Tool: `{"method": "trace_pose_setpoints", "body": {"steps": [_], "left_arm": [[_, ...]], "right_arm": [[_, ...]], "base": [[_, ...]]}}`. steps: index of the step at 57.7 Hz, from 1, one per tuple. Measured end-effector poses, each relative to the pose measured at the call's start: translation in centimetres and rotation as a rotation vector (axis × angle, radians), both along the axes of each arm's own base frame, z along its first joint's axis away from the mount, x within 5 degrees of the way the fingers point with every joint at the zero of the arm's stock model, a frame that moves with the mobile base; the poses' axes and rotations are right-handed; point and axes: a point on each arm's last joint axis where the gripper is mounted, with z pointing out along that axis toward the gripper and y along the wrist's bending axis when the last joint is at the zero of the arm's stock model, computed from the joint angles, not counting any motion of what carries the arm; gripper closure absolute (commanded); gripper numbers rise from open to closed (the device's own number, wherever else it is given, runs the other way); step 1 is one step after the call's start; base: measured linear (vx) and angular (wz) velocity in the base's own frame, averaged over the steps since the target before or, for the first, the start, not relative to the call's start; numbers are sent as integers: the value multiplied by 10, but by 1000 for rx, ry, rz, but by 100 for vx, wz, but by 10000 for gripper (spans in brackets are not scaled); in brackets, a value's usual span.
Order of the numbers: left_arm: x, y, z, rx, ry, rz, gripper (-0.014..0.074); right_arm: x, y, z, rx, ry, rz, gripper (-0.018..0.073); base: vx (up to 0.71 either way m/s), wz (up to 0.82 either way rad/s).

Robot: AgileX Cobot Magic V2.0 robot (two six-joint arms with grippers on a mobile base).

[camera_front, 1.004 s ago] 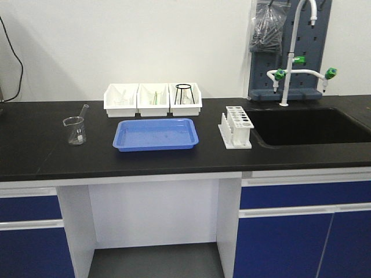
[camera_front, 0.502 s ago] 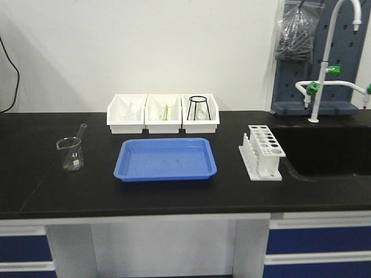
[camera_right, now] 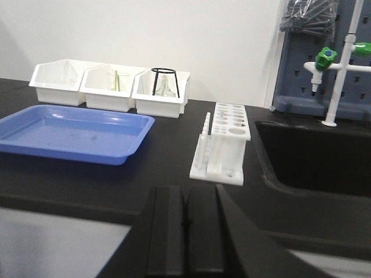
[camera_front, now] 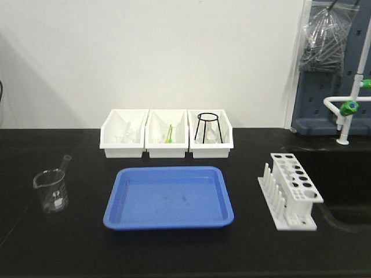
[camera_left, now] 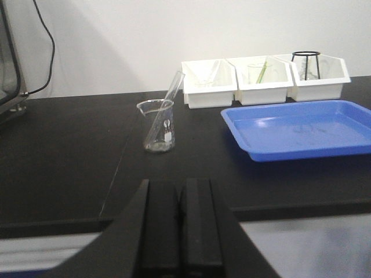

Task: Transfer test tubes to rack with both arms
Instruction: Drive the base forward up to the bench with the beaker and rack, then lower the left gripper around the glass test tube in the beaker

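At the table point(camera_front: 81, 249) edge, left gripper point(camera_left: 181, 194) and right gripper point(camera_right: 186, 202) fingers touch, empty; the left should open, pinching the one-o'clock test tube point(camera_left: 174, 86) above the beaker point(camera_left: 157, 127) rim.

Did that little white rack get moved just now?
No. The rack sits just as before between the blue tray and the sink; the whole view shifted together.

A laboratory, shown by the black table point(camera_front: 75, 243) carrying a glass beaker point(camera_front: 52, 192) and white test-tube rack point(camera_front: 293, 192), with a sunken sink point(camera_right: 313, 153), green-valved tap point(camera_right: 326, 57) and pegboard point(camera_right: 295, 63) at its right edge.
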Motion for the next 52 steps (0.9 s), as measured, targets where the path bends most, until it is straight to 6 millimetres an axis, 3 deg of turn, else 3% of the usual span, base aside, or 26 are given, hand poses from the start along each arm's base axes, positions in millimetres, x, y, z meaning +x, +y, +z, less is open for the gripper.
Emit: {"method": "trace_pose_setpoints", "body": {"steps": [52], "left_arm": [[0, 0, 0, 0, 0, 0, 598]], "right_arm": [[0, 0, 0, 0, 1, 0, 568]], "base": [[29, 1]]}}
